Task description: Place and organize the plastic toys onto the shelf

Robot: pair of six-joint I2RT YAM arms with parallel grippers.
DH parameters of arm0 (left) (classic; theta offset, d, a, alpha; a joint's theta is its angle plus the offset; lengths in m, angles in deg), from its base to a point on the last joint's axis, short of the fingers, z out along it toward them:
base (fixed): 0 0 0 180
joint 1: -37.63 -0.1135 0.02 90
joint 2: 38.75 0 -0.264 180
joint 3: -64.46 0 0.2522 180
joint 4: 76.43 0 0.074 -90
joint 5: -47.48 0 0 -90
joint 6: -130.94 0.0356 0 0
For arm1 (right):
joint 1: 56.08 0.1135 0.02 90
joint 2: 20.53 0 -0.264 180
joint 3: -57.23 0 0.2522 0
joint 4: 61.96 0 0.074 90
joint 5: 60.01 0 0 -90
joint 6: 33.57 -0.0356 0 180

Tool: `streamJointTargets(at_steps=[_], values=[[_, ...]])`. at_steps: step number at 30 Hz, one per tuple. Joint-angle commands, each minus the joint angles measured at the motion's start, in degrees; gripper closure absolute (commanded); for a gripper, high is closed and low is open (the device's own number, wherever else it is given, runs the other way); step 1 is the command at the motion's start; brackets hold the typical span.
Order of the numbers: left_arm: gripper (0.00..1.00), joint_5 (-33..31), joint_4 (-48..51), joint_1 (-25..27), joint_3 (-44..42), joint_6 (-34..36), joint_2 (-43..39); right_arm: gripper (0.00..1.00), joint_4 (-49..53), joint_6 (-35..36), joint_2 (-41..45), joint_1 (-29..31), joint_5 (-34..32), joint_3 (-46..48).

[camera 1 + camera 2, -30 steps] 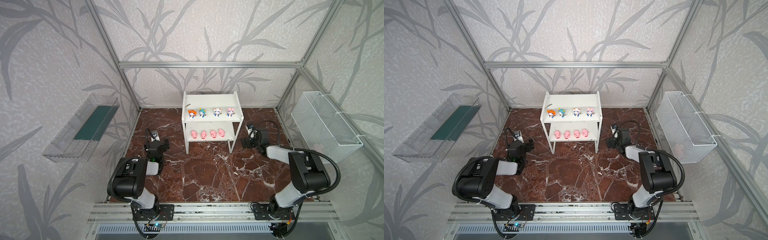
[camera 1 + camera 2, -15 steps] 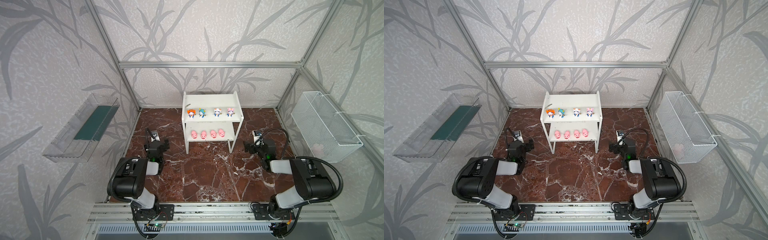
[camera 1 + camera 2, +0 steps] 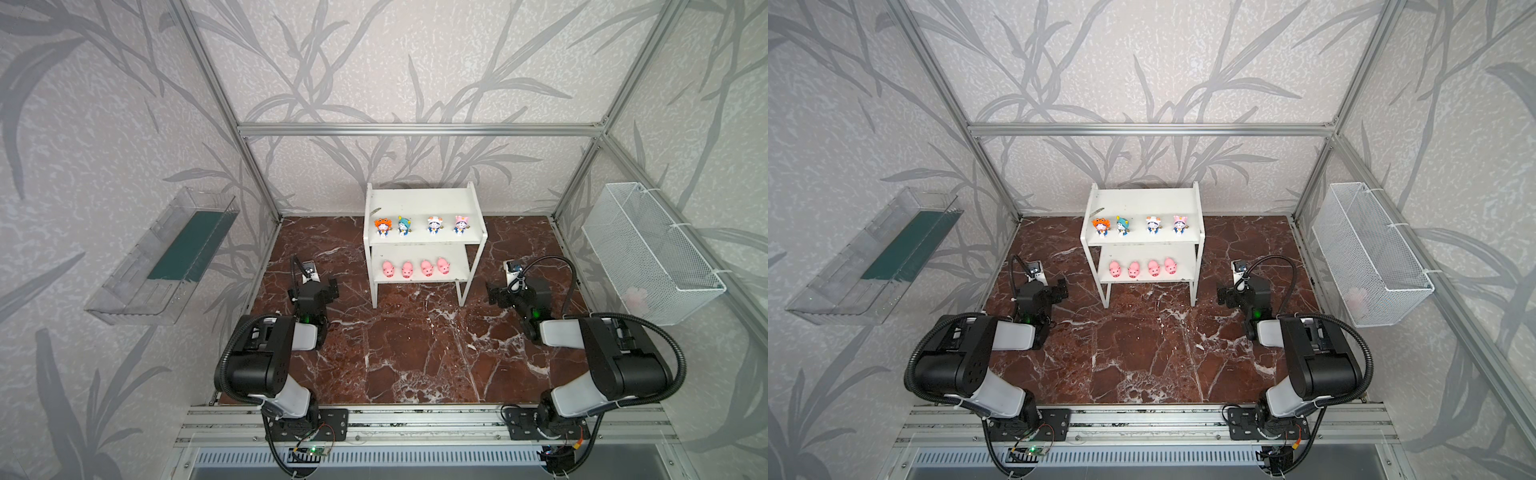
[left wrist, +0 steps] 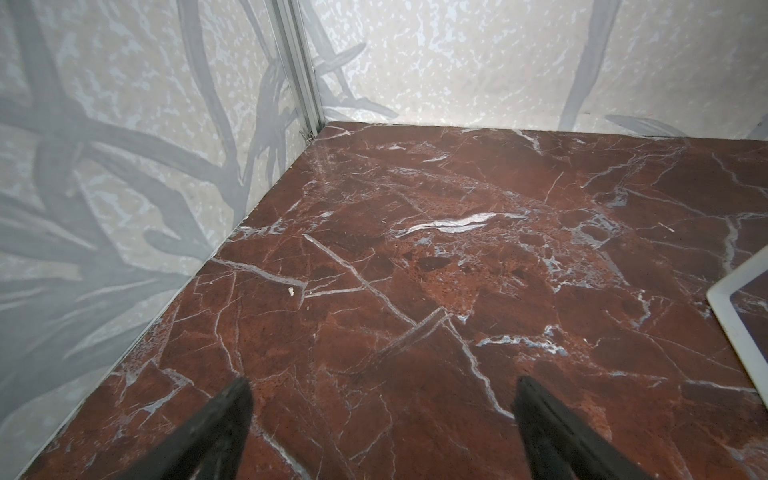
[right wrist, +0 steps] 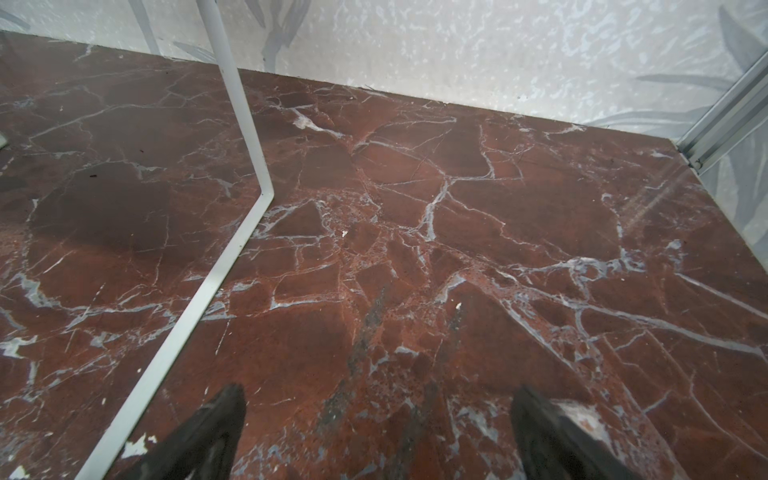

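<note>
Eight plastic toys (image 3: 434,225) sit on the shelf (image 3: 419,201), between the two jaws: four figurines (image 3: 403,225) above, four pigs (image 3: 407,270) below. Left jaws and right jaws gape fully, holding nothing, over the worktop (image 3: 415,340). Task looks finished; withdraw gently, minding the shelf leg (image 5: 245,124) near right jaws.

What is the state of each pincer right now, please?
The left pincer is open and holds nothing.
The right pincer is open and holds nothing.
</note>
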Motion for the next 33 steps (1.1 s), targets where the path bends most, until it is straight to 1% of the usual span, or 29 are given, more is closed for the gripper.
streamJointTargets(at_steps=[1,5,24,25,27,29,30,31,33], values=[[0.01,0.3,-1.45,-0.33,0.23,-0.32,0.18,0.01,-3.54,-0.24,-0.18,0.1,-0.17,0.44],[0.01,0.3,-1.44,-0.32,0.23,-0.31,0.13,0.01,-1.47,-0.07,0.31,0.1,-0.17,-0.18],[0.01,0.29,-1.46,-0.31,0.23,-0.32,0.14,0.01,-2.14,0.17,0.55,0.18,-0.17,0.32],[0.01,0.3,-1.46,-0.31,0.23,-0.28,0.14,0.01,-2.45,0.63,0.66,0.14,0.73,0.48],[0.01,0.29,-1.44,-0.31,0.23,-0.28,0.12,0.01,-4.97,3.02,0.92,0.19,5.99,1.99],[0.01,0.3,-1.44,-0.3,0.23,-0.33,0.11,0.01,-7.47,3.32,1.1,0.15,7.12,3.52],[0.01,0.3,-1.44,-0.28,0.23,-0.33,0.17,0.01,-7.19,2.87,1.02,0.1,6.37,3.44],[0.01,0.3,-1.44,-0.33,0.24,-0.31,0.16,0.01,-6.18,0.9,0.8,0.11,2.6,2.73],[0.01,0.3,-1.44,-0.36,0.23,-0.33,0.15,0.01,-3.64,-4.9,0.99,-0.11,-9.9,1.46]])
